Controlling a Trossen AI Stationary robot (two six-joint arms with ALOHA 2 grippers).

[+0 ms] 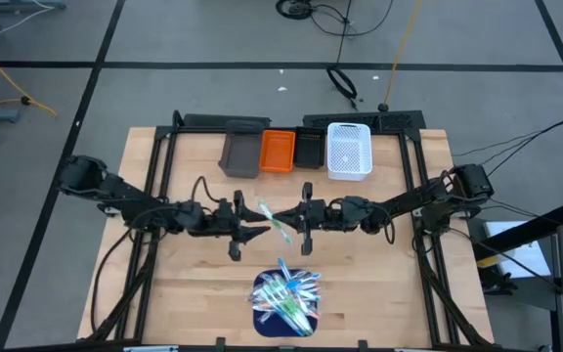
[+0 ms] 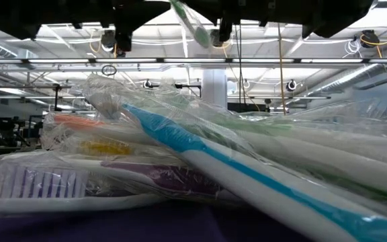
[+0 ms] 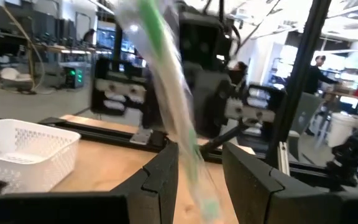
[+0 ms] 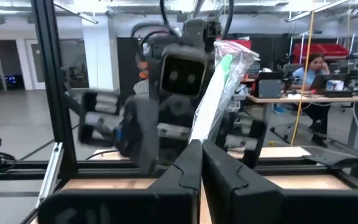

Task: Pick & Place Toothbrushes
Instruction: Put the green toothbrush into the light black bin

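1. High view: both arms meet over the middle of the counter [image 1: 184, 284]. A wrapped green toothbrush [image 1: 278, 222] hangs slantwise between the left claw [image 1: 253, 225] and the right claw [image 1: 296, 219]. The remaining toothbrushes [image 1: 287, 293] lie heaped on the dark blue mat [image 1: 262, 315] near the front edge. Four bins stand at the back, the white bin [image 1: 349, 151] rightmost.
2. Low view: heap fills the foreground; the green brush is well above it, under the dark arms.
3. Left wrist view: left claw's fingers [image 3: 160, 177] stand apart, the brush passing between them; contact cannot be made out.
4. Right wrist view: right claw clenched on the brush's middle, wrapper upward.
5. Judgement: looks like a handover. Keep the right grip firm until the left closes squarely on the handle, not on loose wrapper.
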